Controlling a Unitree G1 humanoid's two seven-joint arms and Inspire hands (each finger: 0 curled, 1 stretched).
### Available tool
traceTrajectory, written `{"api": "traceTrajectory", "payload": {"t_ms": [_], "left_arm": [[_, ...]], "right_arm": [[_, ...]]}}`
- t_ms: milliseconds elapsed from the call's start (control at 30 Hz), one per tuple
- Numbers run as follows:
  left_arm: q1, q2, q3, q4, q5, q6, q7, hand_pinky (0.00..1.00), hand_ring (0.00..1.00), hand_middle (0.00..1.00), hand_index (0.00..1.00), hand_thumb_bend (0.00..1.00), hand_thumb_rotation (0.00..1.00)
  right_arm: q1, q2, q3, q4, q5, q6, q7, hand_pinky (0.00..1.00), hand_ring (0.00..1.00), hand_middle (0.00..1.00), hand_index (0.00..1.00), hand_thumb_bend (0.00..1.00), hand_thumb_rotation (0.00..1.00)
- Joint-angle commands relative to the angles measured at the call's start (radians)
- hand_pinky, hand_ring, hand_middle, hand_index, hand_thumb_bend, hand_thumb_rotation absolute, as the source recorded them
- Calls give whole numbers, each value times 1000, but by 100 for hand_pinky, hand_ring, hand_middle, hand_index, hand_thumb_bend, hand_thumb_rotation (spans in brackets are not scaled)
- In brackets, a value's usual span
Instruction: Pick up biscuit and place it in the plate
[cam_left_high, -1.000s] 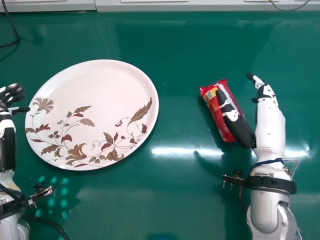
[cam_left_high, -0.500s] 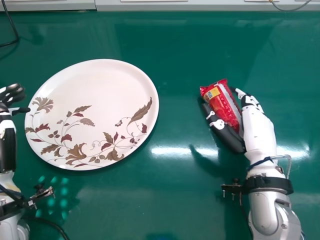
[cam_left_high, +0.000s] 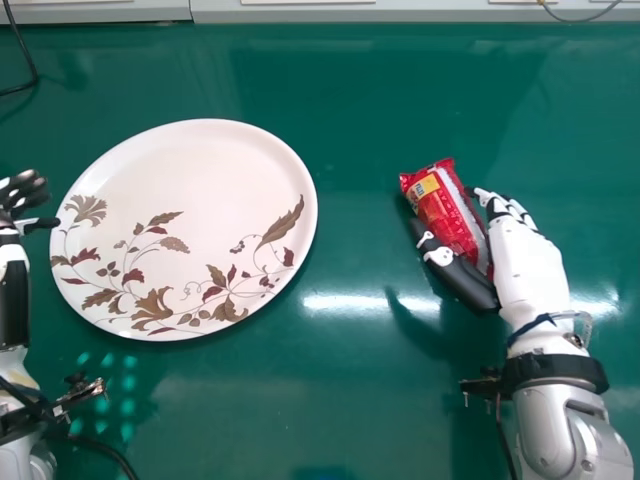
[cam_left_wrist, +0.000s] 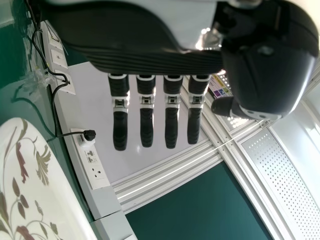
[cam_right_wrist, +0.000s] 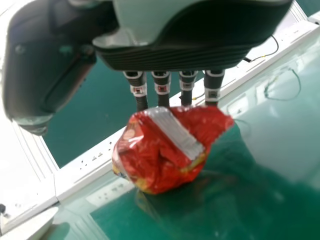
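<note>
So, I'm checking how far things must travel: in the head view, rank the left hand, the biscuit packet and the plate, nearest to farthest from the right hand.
1. Biscuit packet: between the thumb and fingers of the right hand.
2. Plate: left of the packet.
3. Left hand: beyond the plate, at the left edge.

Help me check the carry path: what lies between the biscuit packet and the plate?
The head view shows bare green tabletop between the plate and the biscuit packet, apart from part of the right hand beside the packet.
</note>
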Motion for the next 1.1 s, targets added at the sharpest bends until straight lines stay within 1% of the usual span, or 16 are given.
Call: {"api": "traceTrajectory", "payload": {"t_ms": [0, 167, 300, 400, 533, 567, 700, 833, 967, 1067], "left_arm": [[37, -4, 13, 41, -4, -9, -8, 56, 73, 76, 77, 12, 0], [42, -8, 14, 31, -6, 1, -9, 56, 73, 76, 77, 12, 0], [50, -17, 14, 9, -11, 27, -10, 57, 74, 77, 77, 14, 0], [54, -22, 12, -1, -13, 37, -11, 58, 74, 77, 77, 15, 0], [59, -23, 13, -13, -6, 46, -10, 58, 74, 77, 78, 15, 0], [59, -23, 13, -11, -4, 43, -9, 58, 74, 77, 77, 15, 0], [61, -27, 6, -16, -12, 45, -15, 58, 75, 77, 77, 15, 0], [60, -29, 1, -15, -9, 36, -16, 58, 74, 77, 77, 14, 0], [62, -34, 0, -11, -2, 32, -14, 57, 74, 77, 77, 14, 0], [63, -33, 1, -5, -2, 30, -15, 57, 74, 77, 77, 14, 0]], "right_arm": [[12, -5, -1, -26, -43, 12, 34, 78, 91, 97, 93, 92, 48], [19, 11, 5, -48, -126, 27, 88, 79, 91, 97, 93, 92, 51], [19, 29, 9, -66, -176, 33, 130, 79, 92, 97, 93, 91, 50], [10, 31, 6, -76, -206, 33, 185, 80, 92, 97, 93, 90, 50], [-17, 21, -7, -84, -238, 29, 286, 81, 91, 97, 94, 89, 51], [-25, 16, -11, -85, -245, 26, 311, 80, 91, 97, 94, 89, 51], [-85, -15, -38, -93, -281, 20, 471, 81, 91, 97, 94, 88, 53], [-145, -58, -75, -97, -289, 9, 610, 80, 90, 95, 92, 89, 52], [-194, -108, -111, -86, -279, -12, 692, 78, 87, 91, 89, 90, 52], [-230, -133, -133, -68, -278, -15, 746, 76, 86, 90, 89, 90, 51]]}}
